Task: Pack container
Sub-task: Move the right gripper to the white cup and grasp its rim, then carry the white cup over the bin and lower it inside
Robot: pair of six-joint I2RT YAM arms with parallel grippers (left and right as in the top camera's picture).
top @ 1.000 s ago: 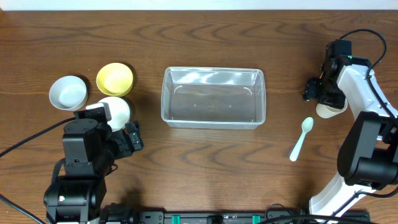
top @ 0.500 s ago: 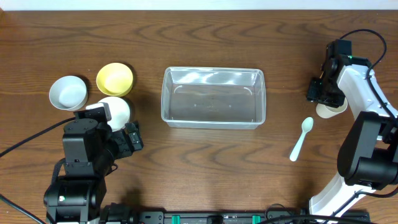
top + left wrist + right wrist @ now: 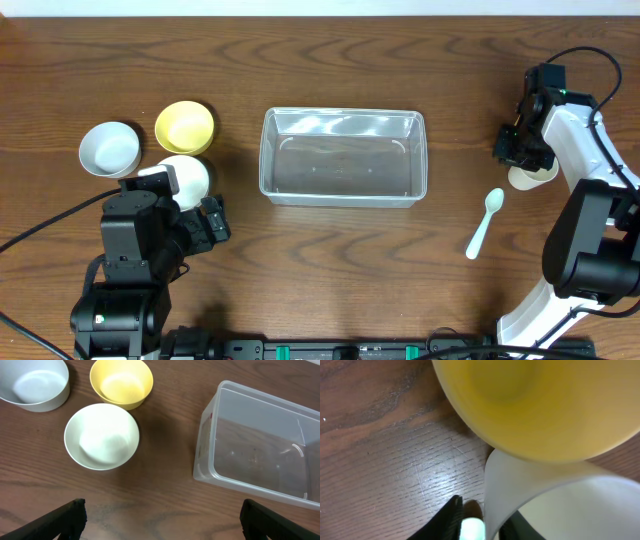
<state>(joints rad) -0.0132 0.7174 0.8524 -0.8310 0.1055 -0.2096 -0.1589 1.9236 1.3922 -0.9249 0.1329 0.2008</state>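
Observation:
The clear rectangular container (image 3: 342,157) stands empty at the table's middle; it also shows in the left wrist view (image 3: 260,455). My right gripper (image 3: 518,146) is at the far right, over a white cup (image 3: 534,176). In the right wrist view the right gripper (image 3: 485,522) has one finger outside and one inside the white cup's wall (image 3: 540,495), closing on it. A yellow cup (image 3: 540,405) stands touching the white cup. My left gripper (image 3: 210,224) is open and empty above the bare table (image 3: 165,530).
A white spoon (image 3: 485,222) lies below the right gripper. At the left are a white bowl (image 3: 110,148), a yellow bowl (image 3: 185,127) and a second white bowl (image 3: 187,177), also seen from the left wrist (image 3: 102,436). Cables run along the table's right edge.
My right gripper has been closing on the white cup. The left arm and all other things have not moved.

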